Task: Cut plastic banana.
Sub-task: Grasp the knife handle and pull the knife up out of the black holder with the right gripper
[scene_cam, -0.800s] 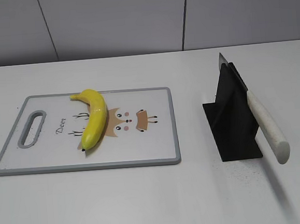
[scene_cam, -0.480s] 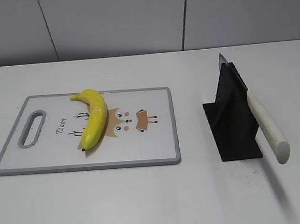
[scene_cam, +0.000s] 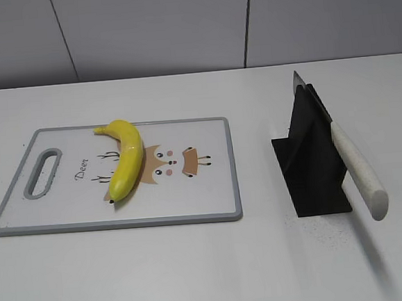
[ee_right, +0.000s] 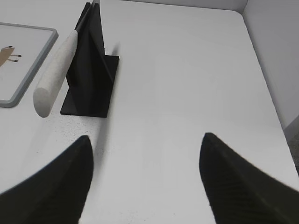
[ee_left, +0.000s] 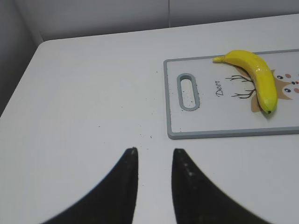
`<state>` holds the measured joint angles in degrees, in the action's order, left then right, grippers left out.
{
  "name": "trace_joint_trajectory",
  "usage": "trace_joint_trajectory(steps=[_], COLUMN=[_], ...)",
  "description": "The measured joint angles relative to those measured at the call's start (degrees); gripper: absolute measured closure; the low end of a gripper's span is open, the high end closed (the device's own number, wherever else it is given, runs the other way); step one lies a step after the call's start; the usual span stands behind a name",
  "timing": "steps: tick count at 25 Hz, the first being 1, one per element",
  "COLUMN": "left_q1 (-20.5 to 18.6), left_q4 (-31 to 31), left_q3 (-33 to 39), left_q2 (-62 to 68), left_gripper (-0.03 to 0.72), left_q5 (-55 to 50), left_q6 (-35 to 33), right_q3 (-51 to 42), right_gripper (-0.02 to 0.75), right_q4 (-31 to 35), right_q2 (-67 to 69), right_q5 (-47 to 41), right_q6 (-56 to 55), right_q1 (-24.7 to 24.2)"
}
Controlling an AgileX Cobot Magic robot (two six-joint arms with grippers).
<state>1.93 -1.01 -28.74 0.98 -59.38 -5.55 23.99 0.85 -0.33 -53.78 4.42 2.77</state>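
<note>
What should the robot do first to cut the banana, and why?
Probably move the right gripper forward to the knife's white handle. The knife sits in its black stand, neither gripper holds anything, and the banana already lies on the cutting board.

Arms: neither shows in the exterior view.
Left gripper [ee_left: 153, 156]: only two dark fingertips enter at the bottom edge of the left wrist view; the rest is cut off.
Right gripper [ee_right: 145, 144]: only two dark fingertips show, cut by the bottom edge of the right wrist view.
Cutting board [ee_left: 224, 133]: right part cut by the left wrist view's edge; only a corner [ee_right: 18, 70] shows in the right wrist view.
Knife [scene_cam: 355, 166]: blade mostly hidden in the black stand [scene_cam: 313, 162]; only its tip shows above.
Board print: small word, hard to read.
</note>
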Motion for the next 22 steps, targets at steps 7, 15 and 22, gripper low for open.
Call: trace_joint_trajectory(steps=[7, 15, 22], left_q1=[0.0, 0.0, 0.0], left_q4=[0.0, 0.0, 0.0], left_q3=[0.0, 0.0, 0.0], left_q2=[0.0, 0.0, 0.0], left_gripper=[0.448, 0.448, 0.448], left_q5=[0.0, 0.0, 0.0], left_q6=[0.0, 0.0, 0.0], right_q3=[0.0, 0.0, 1.5], right_gripper=[0.182, 0.182, 0.182], right_q4=[0.0, 0.0, -0.8], right_q2=[0.0, 0.0, 0.7], right_q5=[0.0, 0.0, 2.0], right_q6=[0.0, 0.0, 0.0], right_q1=[0.0, 0.0, 0.0])
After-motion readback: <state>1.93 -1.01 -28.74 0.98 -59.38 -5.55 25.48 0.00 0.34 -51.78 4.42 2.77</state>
